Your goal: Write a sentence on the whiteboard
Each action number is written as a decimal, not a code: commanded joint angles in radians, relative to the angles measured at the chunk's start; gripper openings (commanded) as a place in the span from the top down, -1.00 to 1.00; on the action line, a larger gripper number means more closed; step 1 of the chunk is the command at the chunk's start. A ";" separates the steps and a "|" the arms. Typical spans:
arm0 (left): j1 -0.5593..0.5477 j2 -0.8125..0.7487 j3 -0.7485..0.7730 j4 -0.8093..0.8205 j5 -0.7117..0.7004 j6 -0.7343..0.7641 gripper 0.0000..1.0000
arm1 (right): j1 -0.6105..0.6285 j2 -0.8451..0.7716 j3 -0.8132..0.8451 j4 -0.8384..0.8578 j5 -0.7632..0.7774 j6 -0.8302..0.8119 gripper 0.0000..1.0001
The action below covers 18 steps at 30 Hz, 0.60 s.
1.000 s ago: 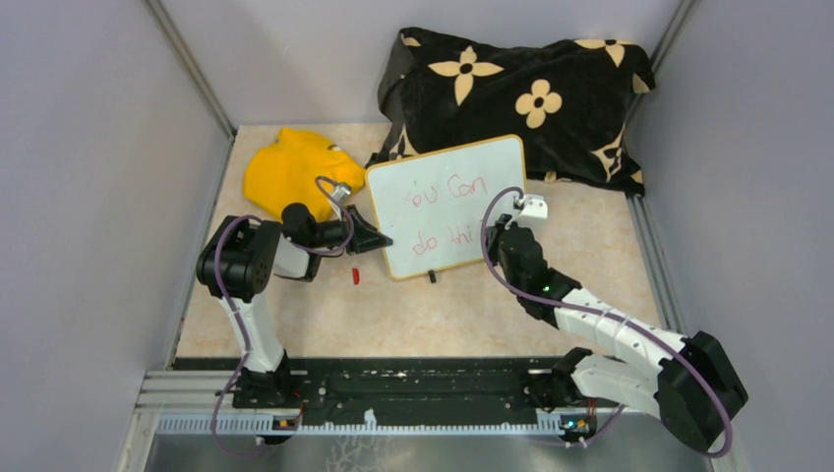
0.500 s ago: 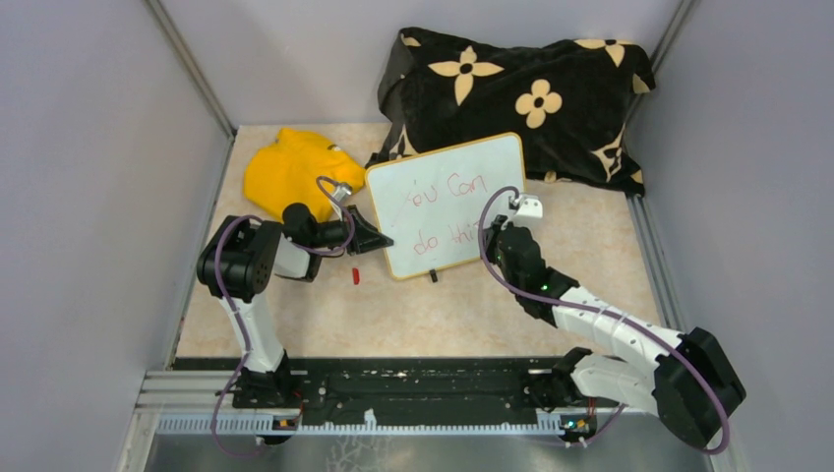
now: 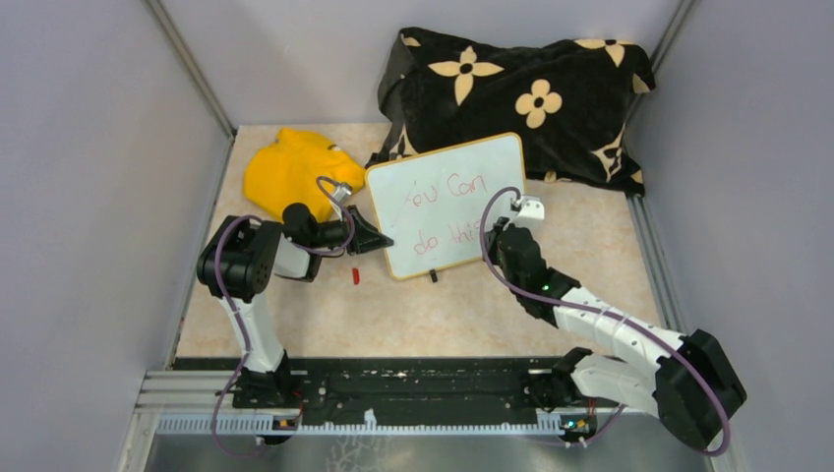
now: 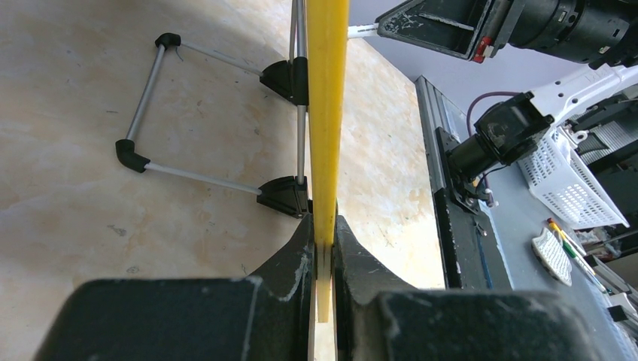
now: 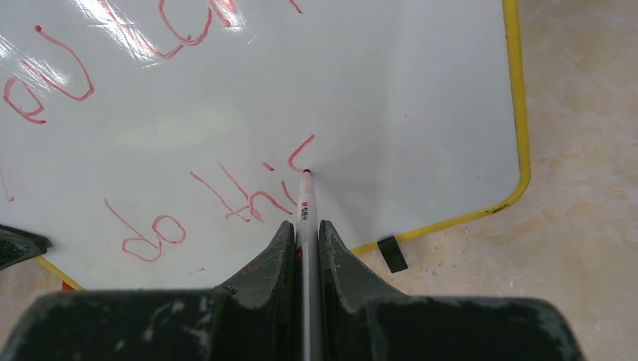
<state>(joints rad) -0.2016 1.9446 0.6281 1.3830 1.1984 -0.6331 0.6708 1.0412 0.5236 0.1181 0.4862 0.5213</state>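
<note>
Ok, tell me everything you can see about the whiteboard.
The whiteboard is a glossy white panel with rounded corners and a thin yellow rim, propped on a wire stand with black clips, in front of a black flowered cushion. Two lines of red handwriting cover it, the last letter unfinished. The left claw is shut on its edge; the marker in the right claw touches its face.

The table (image 3: 443, 315) is seen from high behind. The whiteboard (image 3: 447, 206), shared by all views, is shown close: edge-on from the left, face-on from the right.
</note>
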 commanded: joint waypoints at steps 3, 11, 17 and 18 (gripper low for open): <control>-0.008 -0.001 0.008 -0.050 0.011 0.018 1.00 | -0.035 -0.016 -0.002 -0.014 0.052 0.018 1.00; -0.007 -0.001 0.008 -0.050 0.012 0.018 1.00 | -0.044 -0.011 0.001 -0.042 0.062 0.022 1.00; -0.007 -0.001 0.008 -0.050 0.010 0.018 1.00 | -0.045 -0.005 0.001 -0.059 0.053 0.023 1.00; -0.007 -0.001 0.008 -0.050 0.011 0.019 1.00 | -0.045 -0.003 0.002 -0.061 0.049 0.022 1.00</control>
<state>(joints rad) -0.2035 1.9446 0.6281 1.3830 1.1984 -0.6331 0.6491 1.0363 0.5236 0.0788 0.5190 0.5365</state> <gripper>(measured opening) 0.135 0.106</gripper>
